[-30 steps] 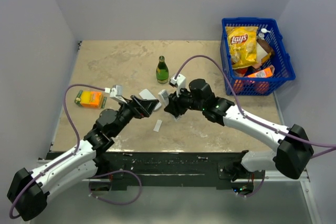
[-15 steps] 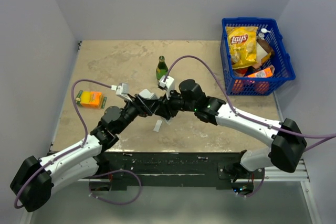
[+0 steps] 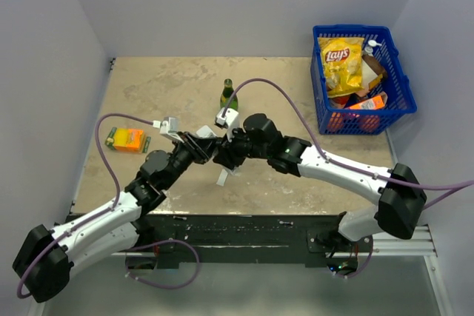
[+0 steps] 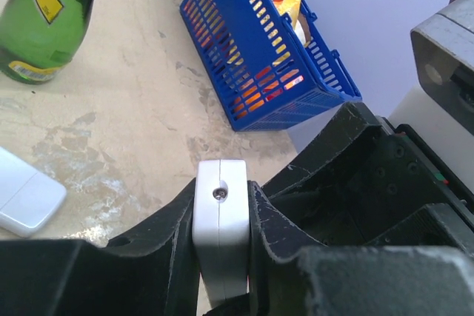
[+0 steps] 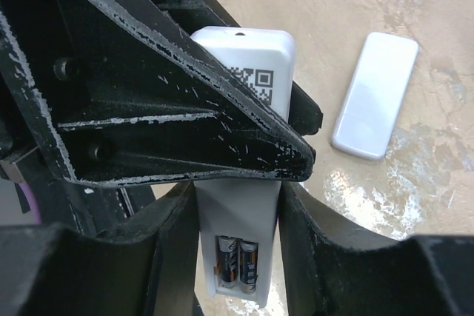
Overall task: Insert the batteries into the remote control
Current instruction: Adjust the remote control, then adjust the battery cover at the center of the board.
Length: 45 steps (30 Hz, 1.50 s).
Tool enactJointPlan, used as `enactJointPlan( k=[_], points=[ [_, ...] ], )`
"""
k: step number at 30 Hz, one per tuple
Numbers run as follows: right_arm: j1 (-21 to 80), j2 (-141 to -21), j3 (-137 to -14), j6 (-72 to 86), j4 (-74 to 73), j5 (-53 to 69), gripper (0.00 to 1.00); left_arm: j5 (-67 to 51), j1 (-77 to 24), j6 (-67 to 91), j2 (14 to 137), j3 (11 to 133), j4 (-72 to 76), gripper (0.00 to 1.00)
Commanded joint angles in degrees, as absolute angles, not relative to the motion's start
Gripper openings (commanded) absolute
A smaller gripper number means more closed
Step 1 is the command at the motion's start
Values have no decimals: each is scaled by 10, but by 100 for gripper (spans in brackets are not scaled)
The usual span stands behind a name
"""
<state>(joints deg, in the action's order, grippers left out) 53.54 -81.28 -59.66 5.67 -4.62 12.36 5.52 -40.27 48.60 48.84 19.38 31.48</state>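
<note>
The white remote control [image 5: 244,72] hangs over the table with both grippers on it. In the right wrist view its back faces up, with a QR code and an open compartment where the two dark batteries [image 5: 237,263] lie side by side. My right gripper [image 5: 237,249] is shut on the remote's sides beside that compartment. My left gripper [image 4: 220,220] is shut on the other end of the remote control [image 4: 220,205], and its black finger [image 5: 185,131] crosses the right wrist view. From above, the two grippers meet at the table's middle, left gripper [image 3: 209,147] against right gripper [image 3: 224,155], hiding the remote.
A white bar [image 3: 222,177] lies on the table just in front of the grippers, and another [image 4: 26,201] beside the green bottle [image 3: 228,98]. An orange and green box [image 3: 127,138] lies at the left. A blue basket [image 3: 396,64] of snacks stands at the back right.
My left gripper has moved in and closed on the other end of the remote from the right gripper. My right arm has shifted slightly left.
</note>
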Motion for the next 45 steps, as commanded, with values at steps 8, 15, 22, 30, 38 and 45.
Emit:
enactJointPlan(
  k=[8,15,22,30,38,45],
  points=[
    [535,-809,-642,192,-115,11,73,341,-397,338,390,332,8,0],
    [540,-875,-653,237,-164,-29,75,393,-398,314,369,441,-164,0],
    [593,-975,-698,251,-213,-135,87,434,-398,218,280,476,-190,0],
    [628,-1062,-759,257,-251,-191,94,466,-397,185,193,398,-158,0],
    [635,-1113,-778,270,-273,-233,94,430,-386,186,221,393,-163,0],
    [635,-1117,-765,265,-281,-239,94,396,-356,185,229,388,-156,0]
  ],
)
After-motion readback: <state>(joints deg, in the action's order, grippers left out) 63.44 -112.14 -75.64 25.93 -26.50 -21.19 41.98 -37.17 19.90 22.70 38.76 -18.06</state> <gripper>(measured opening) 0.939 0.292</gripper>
